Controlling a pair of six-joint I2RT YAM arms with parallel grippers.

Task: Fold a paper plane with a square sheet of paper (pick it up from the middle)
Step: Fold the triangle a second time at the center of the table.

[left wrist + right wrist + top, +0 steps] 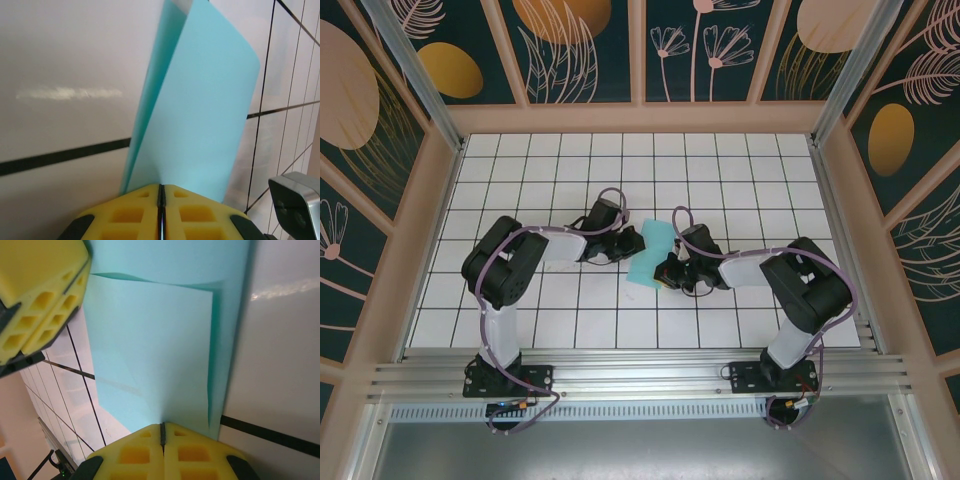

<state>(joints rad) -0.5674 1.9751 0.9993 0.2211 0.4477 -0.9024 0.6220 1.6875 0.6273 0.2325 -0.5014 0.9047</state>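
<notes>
A thin light cyan square sheet of paper (pixel 652 250) sits over the middle of the white, black-gridded tabletop (pixel 720 170). It is doubled over into a narrow strip running from 12 o'clock down toward 7 o'clock.

The left gripper (pixel 632 243) meets the strip's long edge at 9 o'clock. In the left wrist view its yellow pads (pixel 140 215) are pressed flat together on the paper (pixel 200 115), which rises from the seam in two layers. The nearer layer ends in a curved free edge and the farther one shows behind it at 12 o'clock.

The right gripper (pixel 665 272) comes in at the strip's 5 o'clock end. From its wrist camera its yellow pads (pixel 190 450) are likewise closed, with the sheet's (pixel 155 350) lower edge running into the seam. A straight layer edge climbs at 1 o'clock beside a darker band of paper. The left gripper's yellow fingers (pixel 35 270) lie against the sheet at 10 o'clock.

The two grippers stand near each other with the strip between them.

Toward 12 o'clock several rows of tiles lie open up to the wooden wall (pixel 640 118). At 9 and 3 o'clock the bent black arm elbows take up the tiles beside the side walls, and at 6 o'clock the aluminium rail (pixel 640 365) closes the tabletop's edge.
</notes>
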